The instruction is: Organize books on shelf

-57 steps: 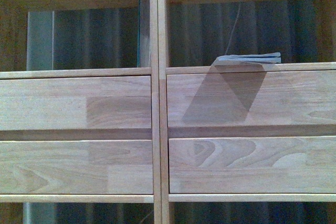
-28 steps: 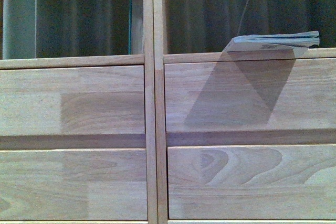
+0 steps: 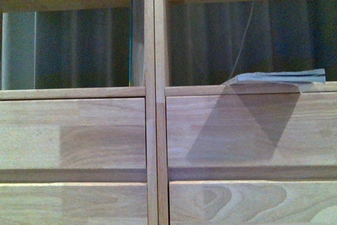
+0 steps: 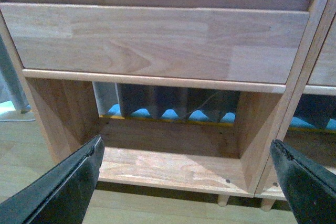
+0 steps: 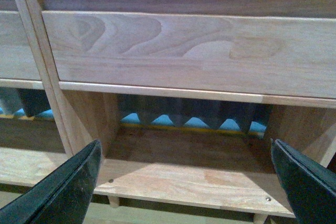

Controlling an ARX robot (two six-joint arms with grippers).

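Wooden shelf point(image 3: 237, 130), dark curtain point(image 3: 210, 40) behind.
Thin book point(image 3: 279, 77) lies flat at a board's point(image 3: 200, 90) front edge; grey book point(image 3: 137, 40) stands against the divider point(image 3: 156, 146); left claw point(image 4: 185, 142) and right claw point(image 5: 185, 142) gape wide.

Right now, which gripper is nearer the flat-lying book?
Right, probably. The right gripper faces the low cubby in the same column as the book, below it; the left gripper faces the one across the divider.

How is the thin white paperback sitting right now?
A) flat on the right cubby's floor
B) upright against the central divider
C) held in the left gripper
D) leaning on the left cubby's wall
A: the front view shows the paperback lying flat on the right cubby's floor, at its front edge.
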